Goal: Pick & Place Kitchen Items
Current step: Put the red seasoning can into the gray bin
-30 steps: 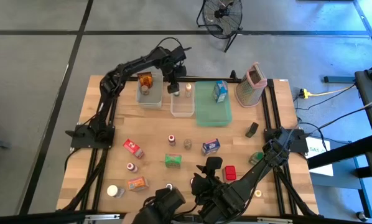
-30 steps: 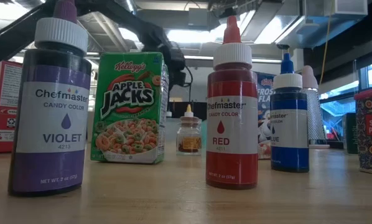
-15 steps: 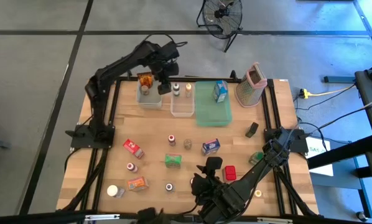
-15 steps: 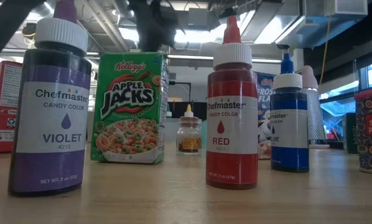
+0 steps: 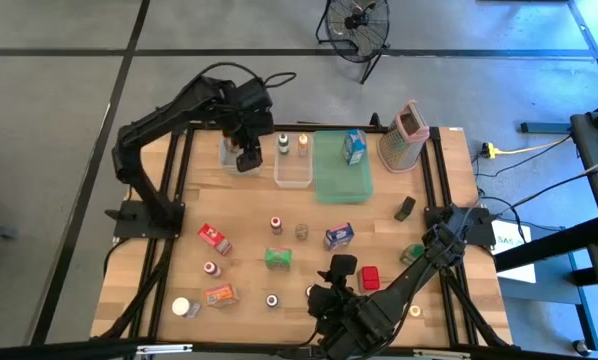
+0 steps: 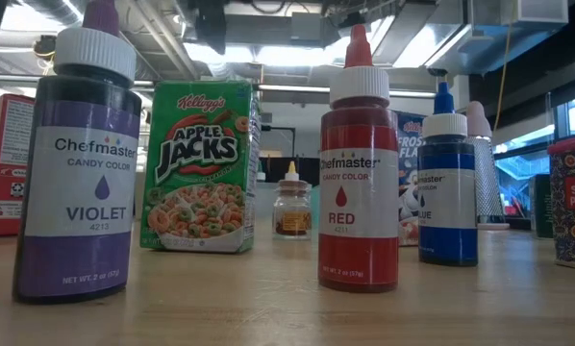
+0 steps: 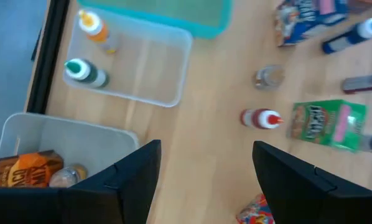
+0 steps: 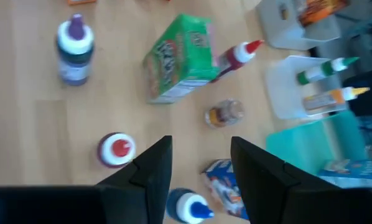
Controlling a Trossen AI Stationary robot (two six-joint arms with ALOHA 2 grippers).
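Our left gripper [image 5: 247, 158] hangs wide open and empty above the clear bin [image 5: 229, 160] at the table's [image 5: 179, 250] far edge. Our right gripper [image 8: 198, 163], also spread and empty, waits near the front. Most kitchen items [image 5: 277, 257] stand mid-table; green-capped [image 7: 85, 72] and orange-capped bottles [image 7: 94, 28] sit in the neighbouring bin [image 7: 167, 74].

End effector [image 8: 198, 171]: you're seeing its fingers spread, holding nothing.
Green box [image 8: 176, 59]: standing beside the red-tipped bottle [image 8: 234, 57].
Worktop [image 8: 24, 124]: carrying both.
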